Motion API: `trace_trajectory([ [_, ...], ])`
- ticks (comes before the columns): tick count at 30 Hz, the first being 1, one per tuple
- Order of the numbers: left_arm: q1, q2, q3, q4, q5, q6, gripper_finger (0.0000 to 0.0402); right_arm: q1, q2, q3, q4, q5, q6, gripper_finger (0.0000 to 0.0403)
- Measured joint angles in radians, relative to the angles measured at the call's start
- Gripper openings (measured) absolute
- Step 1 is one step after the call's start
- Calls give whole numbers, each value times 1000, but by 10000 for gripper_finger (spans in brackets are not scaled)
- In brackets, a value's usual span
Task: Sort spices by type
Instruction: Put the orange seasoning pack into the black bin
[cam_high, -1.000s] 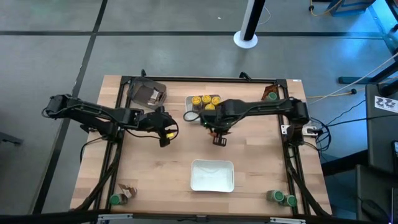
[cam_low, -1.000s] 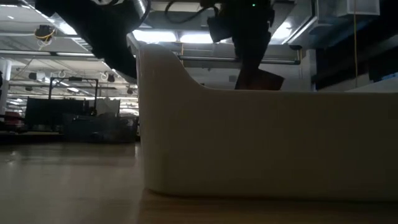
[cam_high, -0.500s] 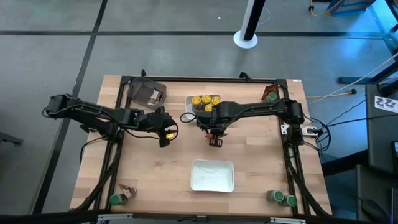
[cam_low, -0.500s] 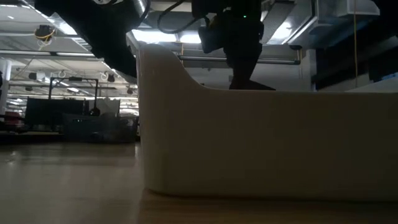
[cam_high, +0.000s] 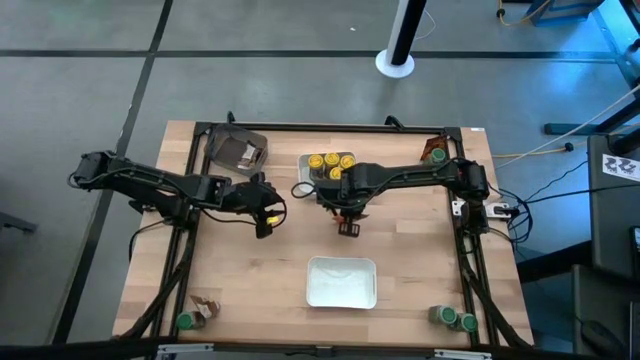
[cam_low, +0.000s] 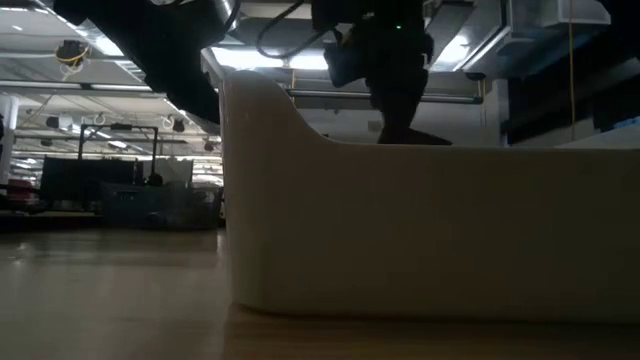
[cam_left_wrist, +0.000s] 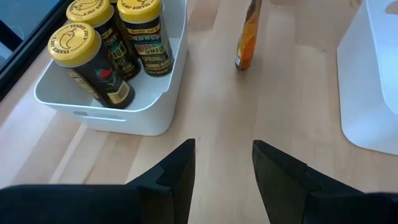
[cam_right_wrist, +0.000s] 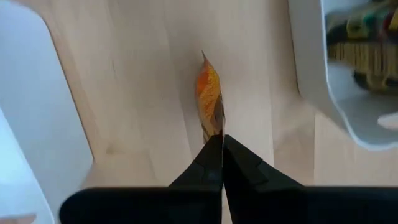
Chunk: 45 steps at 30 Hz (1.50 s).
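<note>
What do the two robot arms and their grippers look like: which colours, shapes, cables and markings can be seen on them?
Both arms are dark, slim and jointed, with black cables looping along them. The left gripper shows a small yellow mark near its tip in the high view; its two fingers are broad, matte black, angular wedges. The right gripper has the same black fingers, narrowing toward the tips. I can read no lettering on either arm.

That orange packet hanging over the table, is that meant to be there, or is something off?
It is just being carried. The right pincer is shut on the orange packet, holding it edge-on over bare wood between the tray of yellow-lidded jars and the empty tray. Nothing looks spilled or damaged.
</note>
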Motion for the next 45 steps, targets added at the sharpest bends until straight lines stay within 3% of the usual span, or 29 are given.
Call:
trace_trajectory([
  [4,0,0,0,0,0,8,143,0,0,0,-28,-51,1,5],
  [14,0,0,0,0,0,8,143,0,0,0,107,-41,1,5],
  [31,0,0,0,6,0,13,143,0,61,7,129,-59,0,6],
  [45,0,0,0,21,0,22,143,0,61,112,7,-24,-26,100],
])
